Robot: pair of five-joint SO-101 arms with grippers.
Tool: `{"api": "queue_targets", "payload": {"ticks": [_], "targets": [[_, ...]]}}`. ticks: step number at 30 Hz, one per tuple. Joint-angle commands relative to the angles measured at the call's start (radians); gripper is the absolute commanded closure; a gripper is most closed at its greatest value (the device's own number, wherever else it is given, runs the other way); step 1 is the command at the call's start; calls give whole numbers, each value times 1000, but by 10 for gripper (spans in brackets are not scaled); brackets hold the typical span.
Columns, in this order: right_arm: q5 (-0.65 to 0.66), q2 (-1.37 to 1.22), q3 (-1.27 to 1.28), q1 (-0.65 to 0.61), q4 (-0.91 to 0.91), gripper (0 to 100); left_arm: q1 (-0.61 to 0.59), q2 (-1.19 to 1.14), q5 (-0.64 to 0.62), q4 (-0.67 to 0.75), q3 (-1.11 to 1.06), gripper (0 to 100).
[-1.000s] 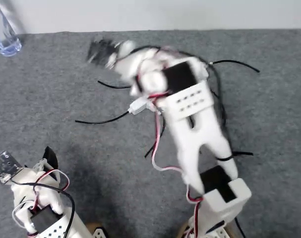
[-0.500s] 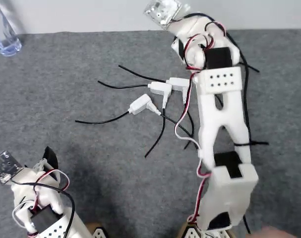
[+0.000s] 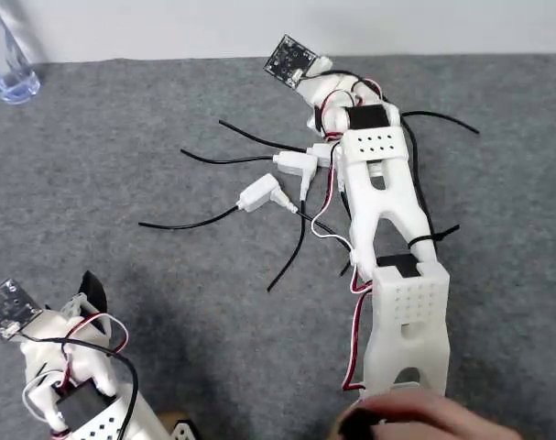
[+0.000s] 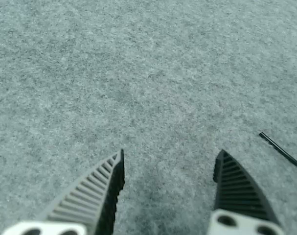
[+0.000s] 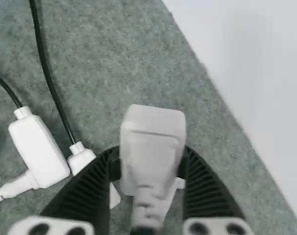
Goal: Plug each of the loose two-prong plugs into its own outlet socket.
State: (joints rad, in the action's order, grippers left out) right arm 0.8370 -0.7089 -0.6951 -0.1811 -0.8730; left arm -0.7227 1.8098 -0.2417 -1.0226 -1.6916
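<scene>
Sinks toward the table since a moment ago.
Pinches white moulded plastic plug (image 5: 152, 132) in right gripper (image 5: 148, 152); leaves left gripper (image 4: 171, 154) spread, empty; plugging-in not yet done.

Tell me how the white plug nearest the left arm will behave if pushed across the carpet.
The white plug looks blocky and flat-lying, so it probably slides rather than rolls. Its thin black cord curves loosely, so it likely trails limply behind.

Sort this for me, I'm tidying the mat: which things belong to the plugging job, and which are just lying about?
Job: white connector held in the right gripper; cabled plug; cabled white block near it.
Lying about: clear container at the far edge.
</scene>
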Motion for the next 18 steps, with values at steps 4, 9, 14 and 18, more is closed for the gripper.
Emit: {"api": "queue_targets", "payload": {"ticks": [4, 9, 14, 18], "targets": [[-11, 25, -48, -2, -84, 663, 2, 8, 5, 2, 7, 717], [-11, 25, -109, 1, -166, 677, 57, 8, 3, 23, 7, 717], [-12, 25, -250, 1, -331, 677, 196, 9, 5, 72, 28, 717], [-12, 25, -489, 1, -521, 677, 278, 9, 3, 78, 160, 717]]}}
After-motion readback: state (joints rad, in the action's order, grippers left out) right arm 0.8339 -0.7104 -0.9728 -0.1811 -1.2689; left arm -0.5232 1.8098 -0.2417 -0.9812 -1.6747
